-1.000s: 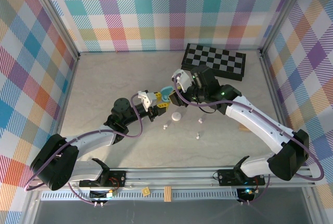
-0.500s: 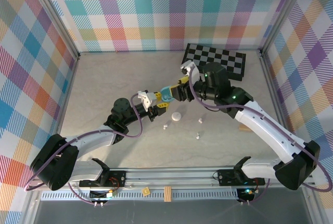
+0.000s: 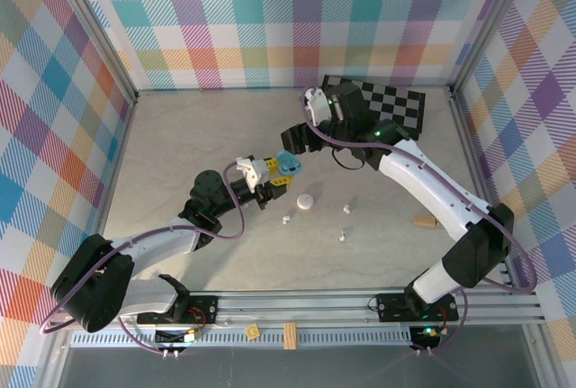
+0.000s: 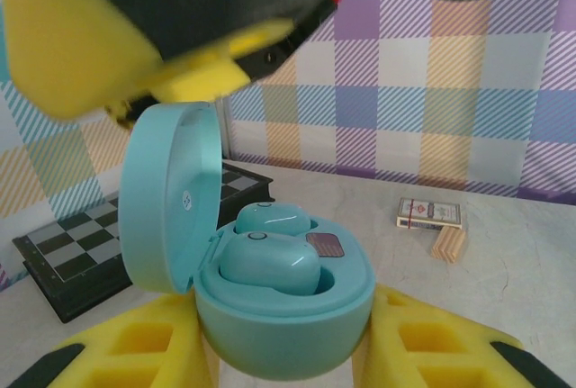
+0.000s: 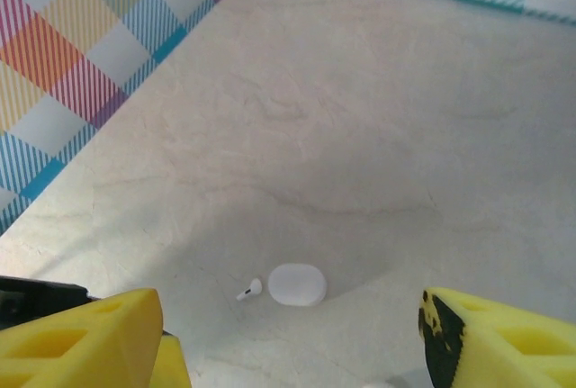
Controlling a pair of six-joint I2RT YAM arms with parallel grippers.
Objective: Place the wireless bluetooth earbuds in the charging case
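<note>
Clad in glossy white shells over black joint housings, both left arm [image 3: 166, 242] and right arm [image 3: 423, 181]. Trailed by looping purple cables [image 3: 243, 212]. Capped at left gripper [image 4: 283, 352] and right gripper [image 5: 292, 338] with blocky yellow fingers [image 5: 81, 343], moulded with rectangular recesses. Marked by a small green light [image 3: 379, 133] near the right wrist.

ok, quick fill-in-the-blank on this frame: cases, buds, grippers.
1. The left gripper holds the teal charging case with its lid ___.
2. Inside that case sit ___ teal earbuds.
3. The pebble-shaped case lying on the table is ___ in colour.
4. The right gripper has its jaws ___, with nothing between them.

Missing words: open; two; white; open.
</note>
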